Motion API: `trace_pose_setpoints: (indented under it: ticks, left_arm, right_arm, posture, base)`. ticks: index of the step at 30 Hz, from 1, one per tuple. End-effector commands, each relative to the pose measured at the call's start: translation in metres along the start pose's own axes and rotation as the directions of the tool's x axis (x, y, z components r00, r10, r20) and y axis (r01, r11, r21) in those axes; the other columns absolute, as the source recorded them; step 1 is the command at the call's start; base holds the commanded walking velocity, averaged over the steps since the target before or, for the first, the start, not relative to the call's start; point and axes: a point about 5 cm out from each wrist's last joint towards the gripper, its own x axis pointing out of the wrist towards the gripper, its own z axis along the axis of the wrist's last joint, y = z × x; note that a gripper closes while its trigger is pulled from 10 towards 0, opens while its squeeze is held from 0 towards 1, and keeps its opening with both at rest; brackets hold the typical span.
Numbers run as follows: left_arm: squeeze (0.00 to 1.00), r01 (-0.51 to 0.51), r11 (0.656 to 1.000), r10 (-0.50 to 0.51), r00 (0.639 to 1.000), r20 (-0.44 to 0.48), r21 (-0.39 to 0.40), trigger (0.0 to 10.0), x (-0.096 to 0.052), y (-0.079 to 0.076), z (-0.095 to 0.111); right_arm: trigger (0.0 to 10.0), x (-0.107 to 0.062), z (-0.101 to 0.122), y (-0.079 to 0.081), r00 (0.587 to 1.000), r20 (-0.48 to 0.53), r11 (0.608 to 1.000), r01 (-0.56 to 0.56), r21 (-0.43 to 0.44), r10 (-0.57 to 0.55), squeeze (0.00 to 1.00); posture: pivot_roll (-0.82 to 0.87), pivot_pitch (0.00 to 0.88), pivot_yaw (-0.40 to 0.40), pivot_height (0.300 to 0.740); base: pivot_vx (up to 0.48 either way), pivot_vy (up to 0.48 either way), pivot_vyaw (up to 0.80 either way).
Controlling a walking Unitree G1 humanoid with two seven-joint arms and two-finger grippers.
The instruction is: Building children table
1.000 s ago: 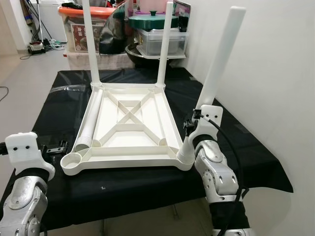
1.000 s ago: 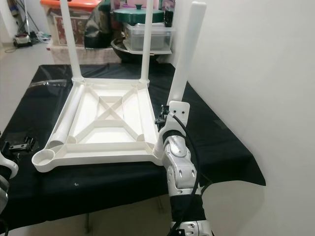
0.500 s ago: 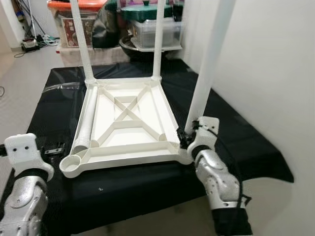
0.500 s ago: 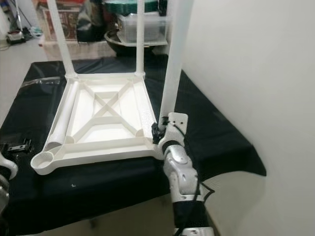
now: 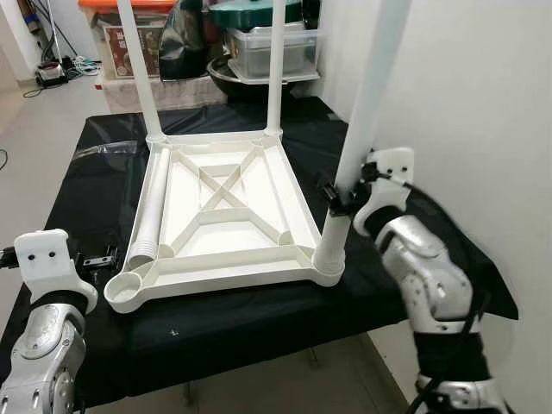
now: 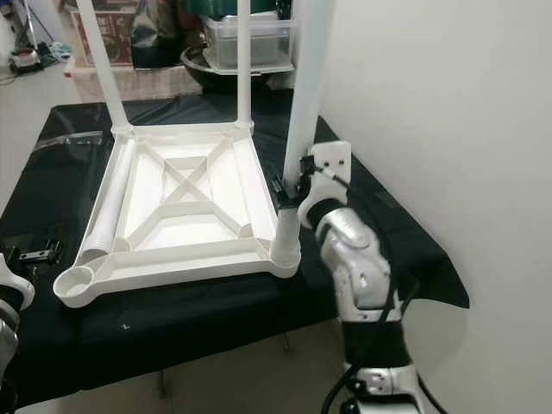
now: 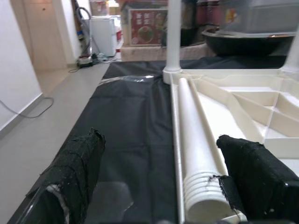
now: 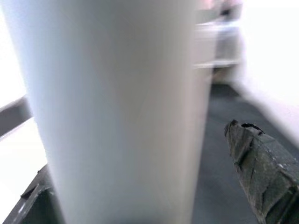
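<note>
the right gripper [image 5: 338, 197] is open round the third table leg [image 5: 366, 121] partway up, its black fingers [image 8: 261, 172] either side of the white tube. below the gripper the leg stands upright in the near right corner socket [image 5: 328, 266] of the upturned white tabletop [image 5: 228, 220]; whether it is fully seated is hard to judge. beyond the gripper, two legs [image 5: 138, 73] already stand in the far corner sockets. well to its left the fourth leg [image 7: 198, 154] lies loose along the tabletop's left edge, and the near left socket [image 5: 128, 289] is empty, so roughly three of four legs look placed. the left gripper [image 7: 163, 177] hovers wide open with nothing in it, that loose leg's ribbed end just ahead between its fingers. the standing legs' tops are cut off, and a small dark object on the black cloth [image 5: 224, 323] near the left arm is too small to identify.
</note>
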Motion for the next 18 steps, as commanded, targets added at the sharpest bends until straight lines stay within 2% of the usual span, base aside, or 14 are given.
trace_pose_setpoints:
  ticks: [1, 2, 3, 4, 7, 12, 15, 16, 18]
  left_arm:
    - [0.0, 0.017, 1.0, -0.017, 1.0, -0.006, 0.012, 10.0, 0.002, -0.002, -0.003]
    - [0.0, 0.021, 1.0, -0.02, 1.0, -0.004, 0.012, 10.0, 0.002, -0.003, -0.002]
    - [0.0, 0.023, 1.0, -0.023, 1.0, -0.003, 0.011, 10.0, 0.003, -0.003, -0.002]
    - [0.0, 0.025, 1.0, -0.025, 1.0, -0.002, 0.011, 10.0, 0.003, -0.003, -0.002]
    - [0.0, 0.027, 1.0, -0.027, 1.0, 0.0, 0.012, 10.0, 0.003, -0.004, -0.002]
    - [0.0, 0.031, 0.999, -0.031, 1.0, 0.002, 0.015, 10.0, 0.004, -0.004, -0.002]
    - [0.0, 0.034, 0.999, -0.034, 0.999, 0.008, 0.017, 10.0, 0.003, -0.005, -0.001]
    - [0.0, 0.035, 0.999, -0.035, 0.999, 0.009, 0.018, 10.0, 0.003, -0.005, -0.001]
    - [0.0, 0.035, 0.999, -0.036, 0.999, 0.01, 0.019, 10.0, 0.003, -0.004, -0.001]
  right_arm:
    - [10.0, 0.006, -0.003, -0.007, 0.999, -0.024, 0.999, -0.044, 0.002, 0.044, 1.0]
    - [10.0, 0.009, -0.002, -0.011, 0.995, -0.03, 0.995, -0.094, 0.018, 0.095, 0.08]
    - [10.0, 0.011, -0.002, -0.016, 0.989, -0.04, 0.989, -0.139, 0.048, 0.141, 0.0]
    - [10.0, 0.012, -0.002, -0.018, 0.984, -0.045, 0.983, -0.169, 0.072, 0.173, 0.0]
    - [10.0, 0.015, -0.002, -0.028, 0.954, -0.057, 0.955, -0.29, 0.064, 0.294, 0.0]
    - [10.0, 0.022, 0.003, -0.039, 0.942, -0.045, 0.942, -0.33, 0.056, 0.332, 0.0]
    - [10.0, 0.026, 0.014, -0.04, 0.905, 0.0, 0.9, -0.422, 0.107, 0.425, 0.0]
    - [10.0, 0.027, 0.016, -0.039, 0.887, 0.012, 0.881, -0.461, 0.107, 0.463, 0.0]
    - [10.0, 0.028, 0.017, -0.039, 0.874, 0.018, 0.868, -0.485, 0.105, 0.486, 0.0]
  posture:
    - [0.02, 0.0, -0.026, 0.74]
    - [0.02, 0.0, -0.026, 0.74]
    - [0.02, 0.0, -0.026, 0.74]
    - [0.02, 0.0, -0.026, 0.74]
    - [0.02, 0.0, -0.036, 0.74]
    - [0.03, 0.0, -0.042, 0.74]
    - [0.04, 0.0, -0.049, 0.74]
    - [0.04, 0.0, -0.049, 0.74]
    - [0.04, 0.0, -0.049, 0.74]
  base:
    - [0.0, 0.0, 0.0]
    - [0.0, 0.0, 0.0]
    - [0.0, 0.0, 0.0]
    - [0.0, 0.0, 0.0]
    - [0.0, 0.0, 0.0]
    - [0.0, 0.0, 0.0]
    - [0.0, 0.0, 0.0]
    - [0.0, 0.0, 0.0]
    - [0.0, 0.0, 0.0]
